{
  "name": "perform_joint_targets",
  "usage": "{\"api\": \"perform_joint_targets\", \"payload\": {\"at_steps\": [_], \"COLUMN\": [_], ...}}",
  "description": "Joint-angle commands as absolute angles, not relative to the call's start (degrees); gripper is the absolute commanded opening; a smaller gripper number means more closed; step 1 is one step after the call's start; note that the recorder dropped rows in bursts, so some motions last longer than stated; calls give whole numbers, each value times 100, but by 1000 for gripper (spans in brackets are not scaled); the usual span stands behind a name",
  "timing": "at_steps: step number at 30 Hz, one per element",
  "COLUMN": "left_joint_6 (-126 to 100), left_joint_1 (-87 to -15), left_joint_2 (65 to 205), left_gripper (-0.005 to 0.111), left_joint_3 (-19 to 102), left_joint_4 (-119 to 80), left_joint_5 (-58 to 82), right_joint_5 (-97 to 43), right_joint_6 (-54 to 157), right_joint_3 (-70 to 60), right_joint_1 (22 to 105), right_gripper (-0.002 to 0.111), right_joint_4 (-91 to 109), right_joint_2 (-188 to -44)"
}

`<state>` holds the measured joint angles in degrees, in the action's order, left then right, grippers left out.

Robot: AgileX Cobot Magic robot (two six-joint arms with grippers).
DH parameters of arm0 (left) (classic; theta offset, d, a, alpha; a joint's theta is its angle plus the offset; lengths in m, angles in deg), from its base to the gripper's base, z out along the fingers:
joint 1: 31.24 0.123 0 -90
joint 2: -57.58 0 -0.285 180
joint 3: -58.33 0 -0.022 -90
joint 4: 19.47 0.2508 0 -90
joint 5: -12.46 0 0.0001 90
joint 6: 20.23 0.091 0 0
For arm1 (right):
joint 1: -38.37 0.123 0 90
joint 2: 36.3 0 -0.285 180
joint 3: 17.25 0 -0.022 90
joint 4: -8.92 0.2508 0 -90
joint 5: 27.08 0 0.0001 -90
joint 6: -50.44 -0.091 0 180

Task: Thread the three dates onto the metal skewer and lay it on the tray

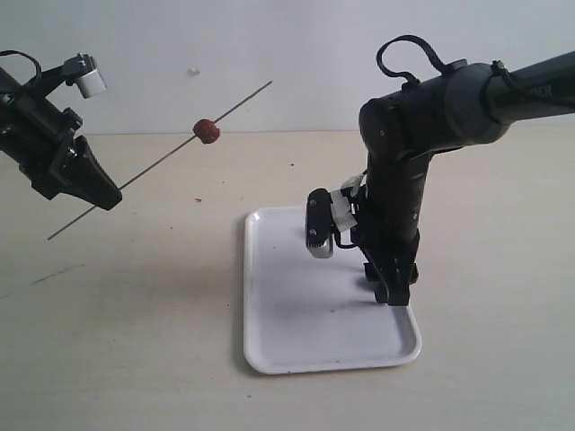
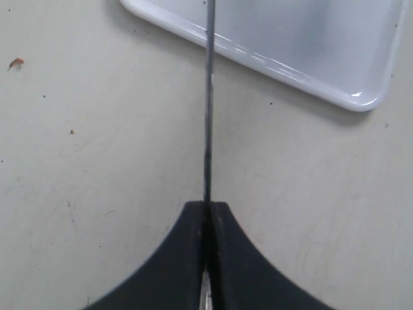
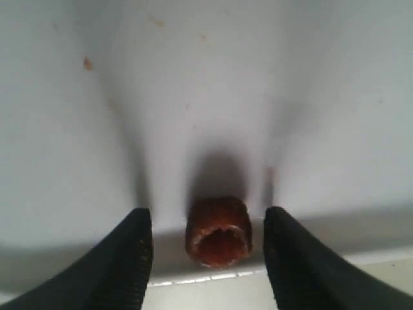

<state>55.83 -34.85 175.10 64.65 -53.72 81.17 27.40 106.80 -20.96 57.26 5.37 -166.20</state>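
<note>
Left jaws clamped on metal skewer [image 2: 208, 129], right jaws astride blurred date [image 3: 218, 231]

A pale beige, faintly scuffed tabletop [image 1: 126, 341] carried a flat white rectangular tray with rounded corners [image 1: 296, 323], and a tiny reddish crumb [image 1: 199, 199] lay well apart from it.

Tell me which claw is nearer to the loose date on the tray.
Right. The right claw hangs open over the tray with the date between its fingers, not gripped. The left claw is off beyond the tray's edge, raised, shut on the metal skewer.
</note>
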Motion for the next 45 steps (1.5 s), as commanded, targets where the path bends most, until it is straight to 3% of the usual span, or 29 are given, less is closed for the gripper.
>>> {"api": "perform_joint_targets", "payload": {"at_steps": [1,11,19,45], "left_joint_6": [5597,5597,5597,5597], "left_joint_1": [-3466,-3466,-3466,-3455], "left_joint_2": [17497,17497,17497,17497], "left_gripper": [0,0,0,0], "left_joint_3": [6446,6446,6446,6446], "left_joint_4": [-5459,-5459,-5459,-5115], "left_joint_5": [8105,8105,8093,8242], "right_joint_5": [2711,2711,2711,2595], "right_joint_6": [10550,10431,10431,8932], "right_joint_3": [-2094,-2094,-2094,-2094], "right_joint_1": [5688,5688,5688,5688], "right_gripper": [52,50,27,27], "right_joint_4": [327,274,249,1530], "right_joint_2": [-16639,-16697,-16697,-15140]}}
